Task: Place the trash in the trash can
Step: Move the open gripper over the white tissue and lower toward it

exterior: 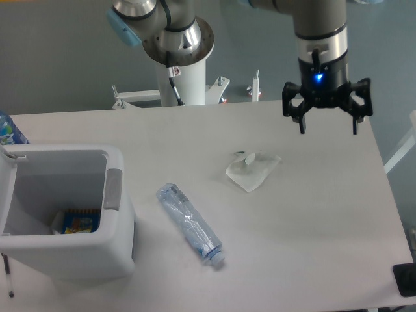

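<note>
A crumpled translucent-white wrapper (253,171) lies on the table a little right of centre. A crushed clear bottle (189,223) with a pale cap lies front of centre, cap toward the front right. The light-grey trash can (97,247) stands at the front left with its lid open; coloured rubbish shows inside. My gripper (327,127) hangs open and empty above the back right of the table, up and right of the wrapper.
A bottle with a bright blue label (9,130) stands at the far left edge behind the bin. The arm's base column (182,78) and metal brackets stand at the table's back edge. A dark object (406,279) sits at the front right corner.
</note>
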Motion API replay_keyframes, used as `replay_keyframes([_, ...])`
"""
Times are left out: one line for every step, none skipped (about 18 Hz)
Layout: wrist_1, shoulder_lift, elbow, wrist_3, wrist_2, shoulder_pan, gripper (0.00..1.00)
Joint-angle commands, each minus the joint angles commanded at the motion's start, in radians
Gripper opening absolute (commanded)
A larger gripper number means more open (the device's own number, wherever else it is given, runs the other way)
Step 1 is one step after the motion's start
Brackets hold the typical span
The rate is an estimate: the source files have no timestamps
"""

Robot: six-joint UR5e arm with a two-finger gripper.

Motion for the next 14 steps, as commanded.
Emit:
replay_keyframes([0.002, 0.0, -0.018, 0.0, -0.011, 0.0, 1.0])
replay_keyframes([0.002, 0.0, -0.038, 0.0, -0.014, 0.0, 1.0])
replay_keyframes([0.002, 0.0, -0.058, 0.0, -0.014, -0.002, 1.0])
replay_keyframes([0.002, 0.0, -0.075, 0.0, -0.012, -0.008, 1.0])
replay_keyframes([0.002, -0.003, -0.092, 0.0, -0.012, -0.014, 1.0])
replay_keyframes([0.002, -0.005, -0.11, 0.009, -0.012, -0.017, 1.0])
replay_keyframes([0.002, -0.006, -0.133, 0.014, -0.012, -0.02, 1.0])
replay_keyframes([0.002, -0.008, -0.155, 0.044, -0.012, -0.023, 1.0])
replay_keyframes([0.0, -0.008, -0.17, 0.099, -0.014, -0.023, 1.0])
replay_keyframes([-0.006, -0.009, -0.19, 0.16, -0.012, -0.023, 1.0])
replay_keyframes([-0.005, -0.011, -0.215, 0.219, -0.014, -0.021, 1.0])
replay_keyframes([-0.005, -0.014, -0.232, 0.271, -0.014, -0.02, 1.0])
replay_keyframes([-0.008, -0.014, -0.247, 0.313, -0.015, -0.018, 1.0])
replay_keyframes([-0.008, -0.014, -0.262, 0.348, -0.017, -0.018, 1.0])
